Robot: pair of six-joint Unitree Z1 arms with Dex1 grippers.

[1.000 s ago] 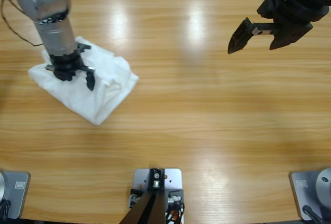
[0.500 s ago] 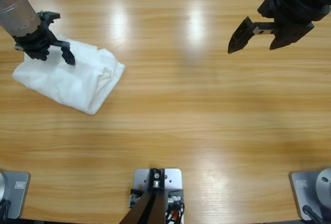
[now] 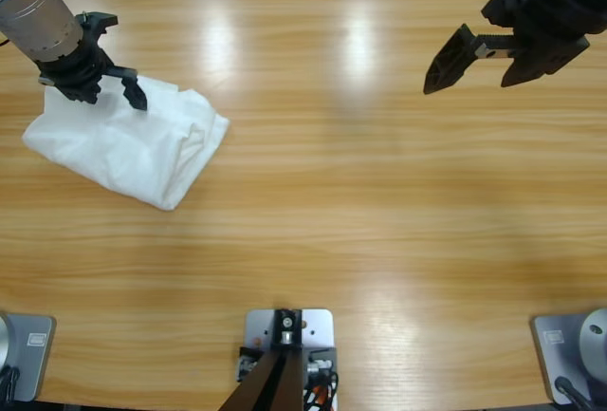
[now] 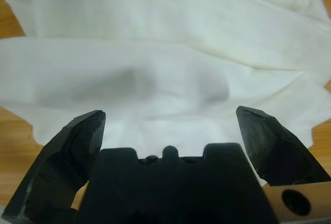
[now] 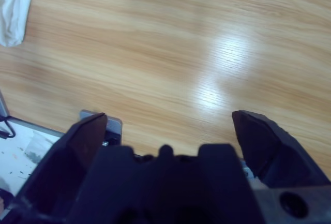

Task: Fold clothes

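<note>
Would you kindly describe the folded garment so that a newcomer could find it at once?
Look at the long wooden table, then its left end. There, just below the left end effector, lies the white T-shirt, a soft folded bundle. It is the only cloth on the wood.

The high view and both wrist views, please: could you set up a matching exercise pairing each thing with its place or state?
Things:
1. white T-shirt
2. left gripper
3. right gripper
4. table

Places or states:
A. open, above bare wood at the far right
B. folded bundle lying at the left end
C. open, at the bundle's far edge
D. wooden, carrying everything

Pairs: 1-B, 2-C, 3-A, 4-D
</note>
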